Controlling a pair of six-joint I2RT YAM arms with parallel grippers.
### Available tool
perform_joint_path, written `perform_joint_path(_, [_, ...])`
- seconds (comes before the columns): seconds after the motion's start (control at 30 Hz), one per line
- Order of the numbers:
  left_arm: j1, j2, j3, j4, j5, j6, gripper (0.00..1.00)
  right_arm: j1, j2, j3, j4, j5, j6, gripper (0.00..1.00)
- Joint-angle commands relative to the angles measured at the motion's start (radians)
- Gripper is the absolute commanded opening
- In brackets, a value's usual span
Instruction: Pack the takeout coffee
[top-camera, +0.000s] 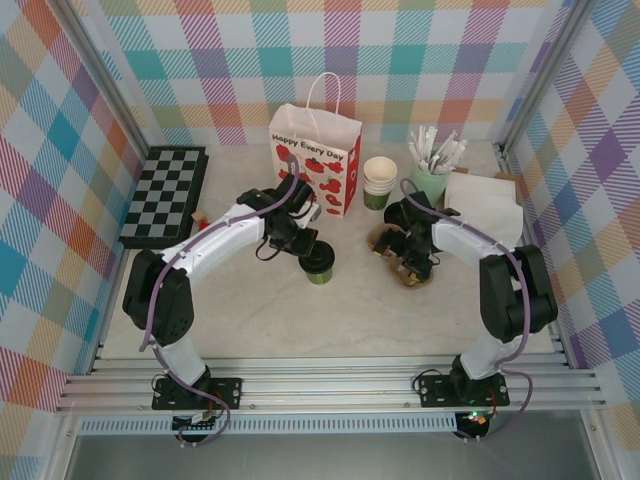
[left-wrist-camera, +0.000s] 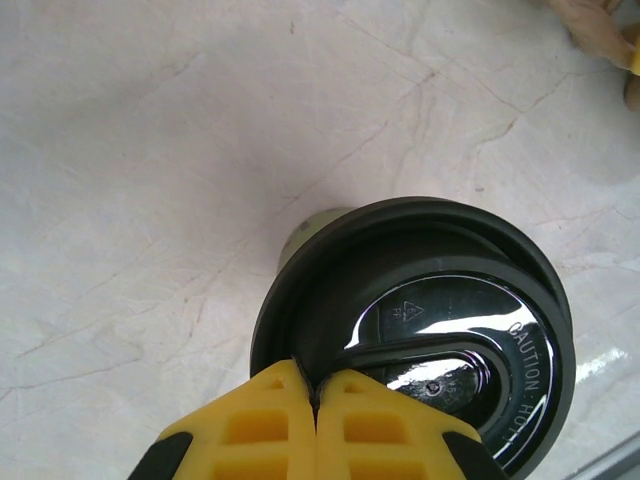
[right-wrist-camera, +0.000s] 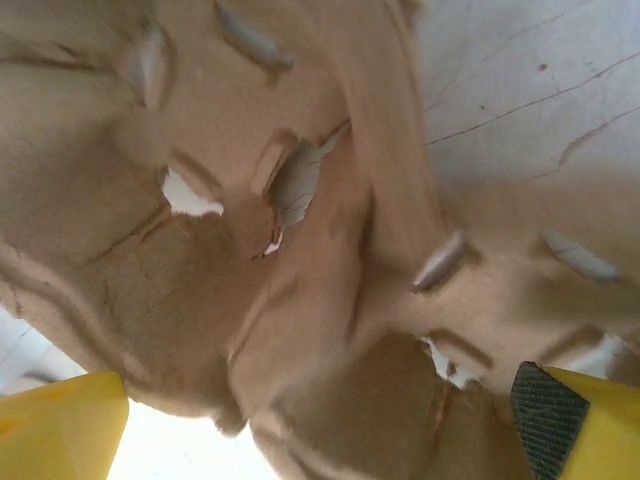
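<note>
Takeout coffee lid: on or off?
On. The black lid covers the mouth of the green cup, its rim seated wherever the left wrist view shows it.

The small green paper cup with a round black plastic lid (top-camera: 320, 268) stands upright near the middle of the pale marbled worktop (top-camera: 300, 325). Its lid (left-wrist-camera: 400, 270) sits fully on the rim. The lid is glossy at the centre, and raised lettering along one side reads CAUTION HOT.
</note>
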Motion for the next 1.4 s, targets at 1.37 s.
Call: perform_joint_path(1.37, [-0.122,0.006,0.093,-0.169,-0.026,-0.169,0.0,0.149,-0.309,-0.078,0.12,-0.104,-0.187,1.0])
